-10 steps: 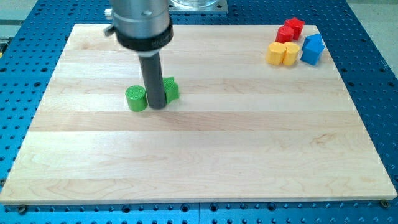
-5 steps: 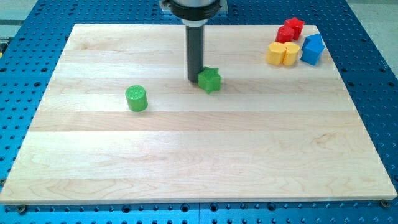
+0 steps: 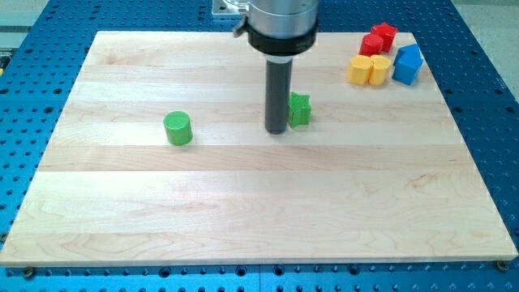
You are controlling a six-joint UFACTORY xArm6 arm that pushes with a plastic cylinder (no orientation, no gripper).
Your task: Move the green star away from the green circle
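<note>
The green star point(image 3: 301, 109) lies on the wooden board a little right of its middle, partly hidden behind my rod. My tip point(image 3: 277, 130) rests on the board right against the star's left side. The green circle point(image 3: 178, 128), a short cylinder, stands well to the left, about a fifth of the board's width from the tip.
At the board's top right corner a cluster: two red blocks point(image 3: 378, 38), two yellow blocks point(image 3: 369, 70) and two blue blocks point(image 3: 408, 64). The wooden board point(image 3: 259, 211) lies on a blue perforated table.
My tip has pushed the green star from right beside the green circle towards the view's right. The circle has stayed where it was.
</note>
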